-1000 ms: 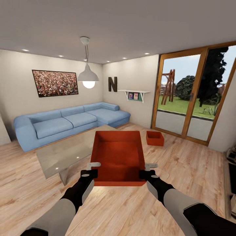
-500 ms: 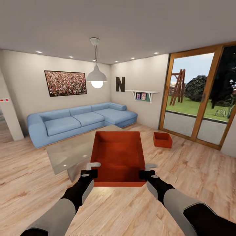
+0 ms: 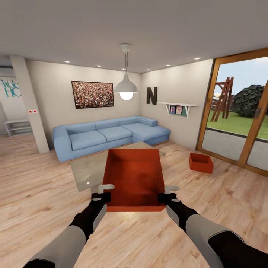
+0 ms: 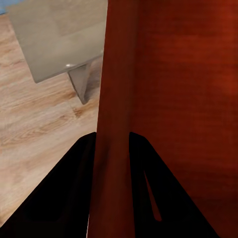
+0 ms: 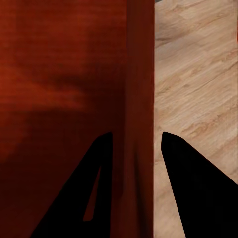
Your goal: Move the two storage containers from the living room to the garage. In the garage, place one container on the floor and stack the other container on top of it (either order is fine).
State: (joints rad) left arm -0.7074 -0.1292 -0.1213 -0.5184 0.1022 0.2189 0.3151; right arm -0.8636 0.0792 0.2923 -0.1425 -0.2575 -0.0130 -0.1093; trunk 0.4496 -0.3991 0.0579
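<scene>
The robot carries one red-orange storage container (image 3: 134,178) in front of its trunk, above the light wood plank floor (image 3: 44,193) of the living room. The left gripper (image 3: 104,191) is closed onto the container's left wall, the right gripper (image 3: 167,192) is open around its right wall, each with one finger inside and one outside. The second storage container (image 3: 201,163) sits on the planks near the wood-framed glass doors (image 3: 242,123). The glass-topped coffee table (image 3: 91,169) stands just ahead; turning tightly could knock the load against it, and uneven arm motion could twist the thin left wall out of the pinch.
</scene>
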